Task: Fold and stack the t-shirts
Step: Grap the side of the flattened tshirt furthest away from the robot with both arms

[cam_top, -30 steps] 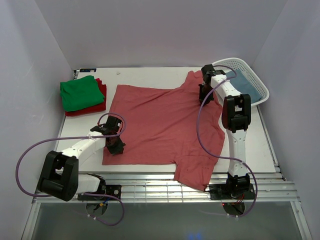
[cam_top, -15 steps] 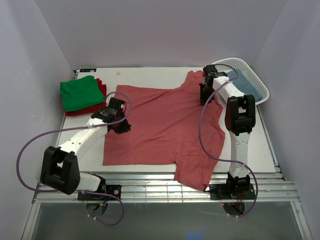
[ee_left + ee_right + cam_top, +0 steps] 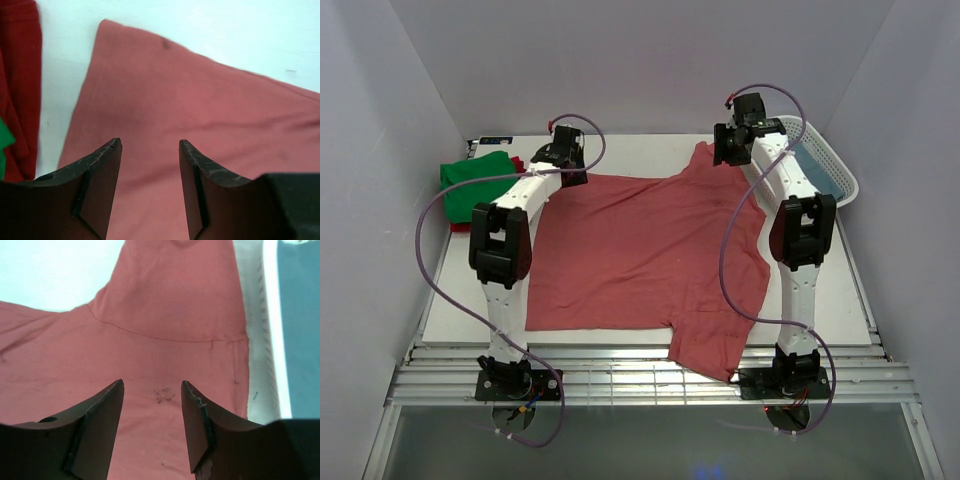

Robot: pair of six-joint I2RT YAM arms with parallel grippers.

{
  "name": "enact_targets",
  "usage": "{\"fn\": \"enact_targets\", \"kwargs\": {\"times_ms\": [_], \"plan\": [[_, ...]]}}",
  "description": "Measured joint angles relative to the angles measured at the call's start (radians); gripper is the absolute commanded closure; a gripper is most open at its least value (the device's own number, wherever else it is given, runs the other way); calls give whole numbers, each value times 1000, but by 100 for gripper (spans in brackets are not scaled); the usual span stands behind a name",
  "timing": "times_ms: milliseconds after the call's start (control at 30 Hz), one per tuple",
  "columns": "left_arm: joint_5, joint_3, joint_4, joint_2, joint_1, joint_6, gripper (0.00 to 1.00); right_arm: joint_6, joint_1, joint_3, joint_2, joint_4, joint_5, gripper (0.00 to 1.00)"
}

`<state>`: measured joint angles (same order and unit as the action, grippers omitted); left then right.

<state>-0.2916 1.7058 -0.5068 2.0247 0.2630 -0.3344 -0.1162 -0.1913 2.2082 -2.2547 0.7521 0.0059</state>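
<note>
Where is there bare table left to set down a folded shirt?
Bare table: the far strip between the green-topped stack and the basket, behind the pink shirt; the right strip beside that shirt. Crowded: far-left corner, centre.

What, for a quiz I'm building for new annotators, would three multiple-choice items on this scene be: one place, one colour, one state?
1. Where is the green t-shirt?
A. at the near right corner
B. at the far left of the table, on the dark red t-shirt
C. under the right arm

2. What colour is the t-shirt in the white basket?
A. green
B. dark red
C. grey-blue

3. How do the left pincer and right pincer stand?
A. both open over the pinkish-red t-shirt
B. both shut on it
C. left shut, right open

Answers:
1 B: the top view shows green lying on dark red at the far left.
2 C: the grey-blue t-shirt lies in the basket.
3 A: each wrist view shows the jaws apart with nothing between them.
</note>
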Motion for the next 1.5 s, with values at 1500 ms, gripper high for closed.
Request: {"fn": "enact_targets", "kwargs": {"times_ms": [1500], "plan": [[32,373,88,442,-157,60,44,-8,100,71,-289,-159,113,30]]}}
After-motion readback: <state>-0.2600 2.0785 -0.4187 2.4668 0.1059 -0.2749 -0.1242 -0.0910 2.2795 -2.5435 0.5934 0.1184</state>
